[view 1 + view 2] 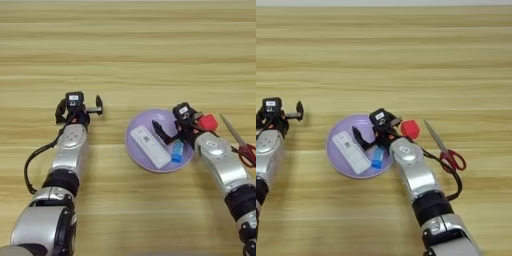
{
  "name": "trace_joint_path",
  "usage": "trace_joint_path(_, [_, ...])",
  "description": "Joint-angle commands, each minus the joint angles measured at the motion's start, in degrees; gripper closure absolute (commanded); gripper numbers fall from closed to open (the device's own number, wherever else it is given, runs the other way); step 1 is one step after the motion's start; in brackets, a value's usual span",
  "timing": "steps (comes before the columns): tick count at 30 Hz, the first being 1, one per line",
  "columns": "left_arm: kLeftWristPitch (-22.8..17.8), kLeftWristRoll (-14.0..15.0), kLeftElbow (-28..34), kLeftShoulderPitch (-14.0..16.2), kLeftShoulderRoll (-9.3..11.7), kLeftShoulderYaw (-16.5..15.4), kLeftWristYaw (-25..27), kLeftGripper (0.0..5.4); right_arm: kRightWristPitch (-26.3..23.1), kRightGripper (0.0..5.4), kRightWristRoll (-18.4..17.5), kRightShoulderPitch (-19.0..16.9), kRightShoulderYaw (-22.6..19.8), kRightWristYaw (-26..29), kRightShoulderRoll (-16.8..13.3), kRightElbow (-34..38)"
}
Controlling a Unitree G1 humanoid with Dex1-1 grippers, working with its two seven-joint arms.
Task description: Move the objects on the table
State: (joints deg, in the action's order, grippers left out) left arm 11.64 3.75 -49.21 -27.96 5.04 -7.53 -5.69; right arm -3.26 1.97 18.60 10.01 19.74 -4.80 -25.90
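The small red cube lies on the table, just off the right rim of the lilac plate. On the plate lie the flat white bar and, to its right, the short blue tube. My right gripper hovers over the plate's right edge with its fingers spread open. One finger reaches over the plate and the other stands close beside the cube; I cannot tell if they touch. My left gripper hovers open and empty above the table, left of the plate.
Scissors with red handles lie on the table right of the cube, blades pointing away from me, close to my right forearm. A black cable loops beside my left arm.
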Motion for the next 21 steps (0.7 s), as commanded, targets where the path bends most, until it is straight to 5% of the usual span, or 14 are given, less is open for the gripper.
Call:
trace_joint_path(1, [0.4, -0.8, -0.8, -0.8, -0.6, 0.2, -0.5, 0.03, -1.4, 0.0, 0.9, -1.4, 2.5, 1.7, 0.6, 0.3])
trace_joint_path(21, [0.8, -1.6, -1.4, -0.9, -0.9, 0.2, -0.7, 0.03, -3.7, 0.0, 1.2, -2.7, 5.3, 4.8, 1.7, 0.3])
